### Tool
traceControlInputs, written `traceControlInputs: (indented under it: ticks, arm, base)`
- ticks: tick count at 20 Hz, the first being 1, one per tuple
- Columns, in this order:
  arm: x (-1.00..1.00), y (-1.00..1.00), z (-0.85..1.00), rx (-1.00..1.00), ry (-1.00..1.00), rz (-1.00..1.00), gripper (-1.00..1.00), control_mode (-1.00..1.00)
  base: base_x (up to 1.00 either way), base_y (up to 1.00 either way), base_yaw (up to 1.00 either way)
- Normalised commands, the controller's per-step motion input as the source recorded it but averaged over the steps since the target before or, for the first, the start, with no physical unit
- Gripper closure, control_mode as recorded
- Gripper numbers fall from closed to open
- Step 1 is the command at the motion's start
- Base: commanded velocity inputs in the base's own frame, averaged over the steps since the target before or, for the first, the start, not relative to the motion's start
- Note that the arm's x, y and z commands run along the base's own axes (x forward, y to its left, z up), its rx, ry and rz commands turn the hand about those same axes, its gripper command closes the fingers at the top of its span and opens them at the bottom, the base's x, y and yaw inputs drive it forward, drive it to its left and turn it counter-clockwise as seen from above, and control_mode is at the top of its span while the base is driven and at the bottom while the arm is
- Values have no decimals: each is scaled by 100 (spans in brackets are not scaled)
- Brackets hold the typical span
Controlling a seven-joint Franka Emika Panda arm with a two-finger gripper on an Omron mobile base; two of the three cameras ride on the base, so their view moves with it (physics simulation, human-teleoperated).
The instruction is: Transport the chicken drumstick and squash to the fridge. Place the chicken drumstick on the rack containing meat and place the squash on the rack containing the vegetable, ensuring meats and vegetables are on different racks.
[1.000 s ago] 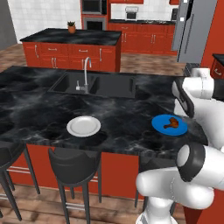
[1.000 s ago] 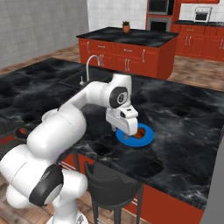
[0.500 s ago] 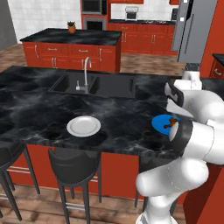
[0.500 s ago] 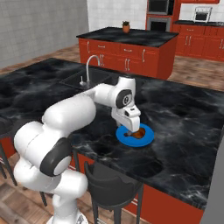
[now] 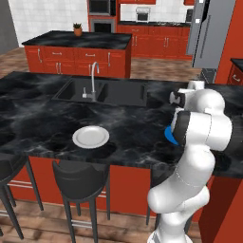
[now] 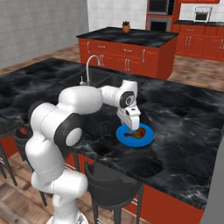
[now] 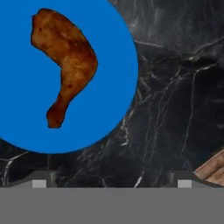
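The chicken drumstick [image 7: 68, 61], brown and curved, lies on a blue plate [image 7: 105, 100] on the black marble island. In the right base view my gripper [image 6: 131, 127] hangs just over the near-left part of the blue plate [image 6: 144, 139], beside the drumstick [image 6: 138, 132]. Its fingertips [image 7: 40, 182] stand wide apart with nothing between them, so it is open, and in the hand view the gripper [image 7: 111, 182] sits off the plate's edge. The grey steel fridge [image 5: 211, 33] stands shut at the far right. The squash and both racks are out of view.
A white plate [image 5: 90, 136] rests near the island's front edge. The sink [image 5: 102, 92] with its faucet [image 5: 93, 76] lies behind it. Black stools [image 5: 78, 182] stand under the front edge. A second red island [image 5: 78, 52] is further back.
The arm's elbow has swung up and folded closer over the blue plate. The gripper has stayed above the plate, a little lower, still open.
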Motion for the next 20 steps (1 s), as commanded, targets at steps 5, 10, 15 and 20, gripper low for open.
traceControlInputs:
  ticks: [5,10,15,20]
  arm:
    - [34,-26,-31,0,7,-5,-100,-100]
    - [39,-18,-35,0,0,0,-100,-100]
    - [35,-16,-39,0,2,0,-100,-100]
    - [19,-10,-31,0,4,0,-100,-100]
  base:
    - [0,0,0]
    - [0,0,0]
    - [0,0,0]
    - [0,0,0]
